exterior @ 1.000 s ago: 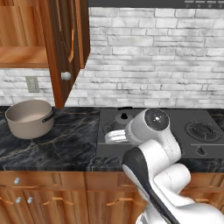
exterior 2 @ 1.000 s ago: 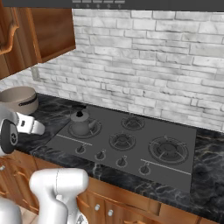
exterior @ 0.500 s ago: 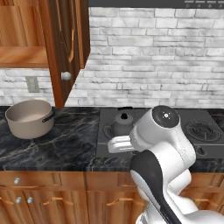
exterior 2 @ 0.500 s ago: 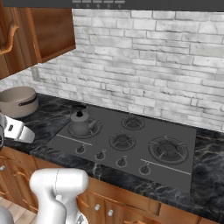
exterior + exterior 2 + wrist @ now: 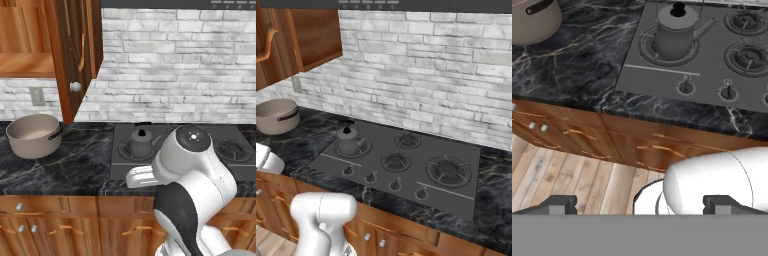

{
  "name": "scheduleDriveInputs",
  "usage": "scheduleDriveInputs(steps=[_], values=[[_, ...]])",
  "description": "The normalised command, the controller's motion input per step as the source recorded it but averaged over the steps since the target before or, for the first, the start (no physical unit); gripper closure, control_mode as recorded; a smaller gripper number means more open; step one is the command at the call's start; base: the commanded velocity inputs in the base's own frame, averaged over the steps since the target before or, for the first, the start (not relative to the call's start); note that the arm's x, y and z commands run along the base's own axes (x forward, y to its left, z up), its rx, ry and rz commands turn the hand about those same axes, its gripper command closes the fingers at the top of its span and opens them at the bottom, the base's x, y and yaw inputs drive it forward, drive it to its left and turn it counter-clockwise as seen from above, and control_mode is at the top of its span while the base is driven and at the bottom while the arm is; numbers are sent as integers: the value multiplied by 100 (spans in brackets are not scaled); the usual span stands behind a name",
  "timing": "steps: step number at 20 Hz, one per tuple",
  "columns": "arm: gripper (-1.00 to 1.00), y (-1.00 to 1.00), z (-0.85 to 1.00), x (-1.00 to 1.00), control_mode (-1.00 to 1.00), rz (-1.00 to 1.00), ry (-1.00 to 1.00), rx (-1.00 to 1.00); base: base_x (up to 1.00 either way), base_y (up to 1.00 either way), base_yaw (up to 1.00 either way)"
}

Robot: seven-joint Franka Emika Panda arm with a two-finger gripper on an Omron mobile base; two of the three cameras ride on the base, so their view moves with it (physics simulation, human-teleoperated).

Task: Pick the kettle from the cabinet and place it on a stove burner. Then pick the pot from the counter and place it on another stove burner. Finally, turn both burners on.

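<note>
With the kettle (image 5: 141,142) set on a burner (image 5: 351,147), we judge the pot (image 5: 33,134) rigid, fairly heavy, best pinched at its rim, our gripper (image 5: 639,205) spread wide, empty.

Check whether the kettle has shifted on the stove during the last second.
No. The kettle sits on the same front-left burner, left of the cooktop's other burners, as before.

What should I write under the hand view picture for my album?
Open claw pulled back over the floor, kettle sitting on a stove burner, pot waiting on the counter.
</note>
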Motion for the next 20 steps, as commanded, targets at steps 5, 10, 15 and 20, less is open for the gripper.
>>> scheduleDriveInputs(steps=[5, 10, 15, 20], values=[[-100, 0, 0, 0, -100, 0, 0, 0, 0, 0, 0], [-100, 1, 0, -10, 100, 0, -1, 0, -28, 14, -4], [-100, 0, 0, 0, 100, 0, 0, 0, -41, 31, -8], [-100, 0, 0, 0, 100, 0, 0, 0, -34, 38, -10]])
